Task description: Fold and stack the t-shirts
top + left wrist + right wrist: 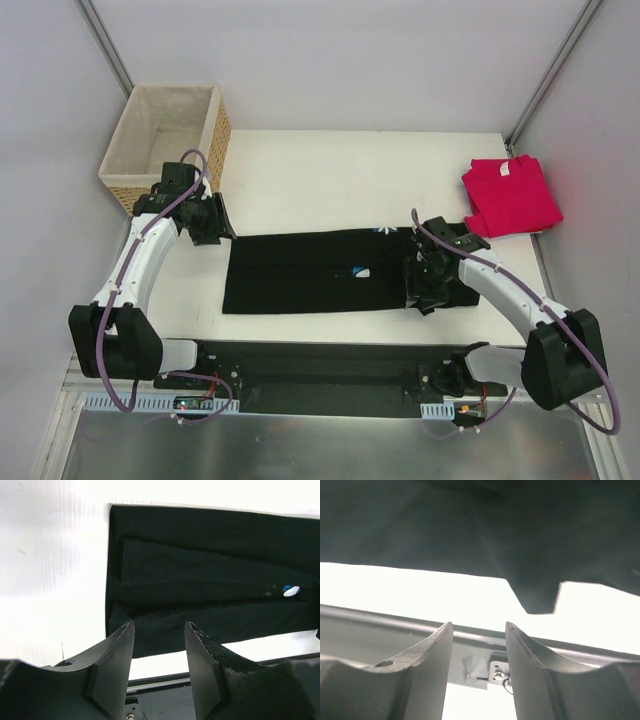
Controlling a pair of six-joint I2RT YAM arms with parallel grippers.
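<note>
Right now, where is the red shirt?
In the top view, the red shirt lies folded at the table's far right corner, apart from the long black shirt in the middle.

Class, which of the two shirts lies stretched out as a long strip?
The black shirt, laid out lengthwise in a wide band; the red shirt is a compact folded bundle off to the far right.

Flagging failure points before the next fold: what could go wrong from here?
The black shirt is a strip of loose layers; the open left end effector and right end effector may pinch one layer only and undo the fold. The red shirt lies at the far corner of the table and might slide off.
</note>
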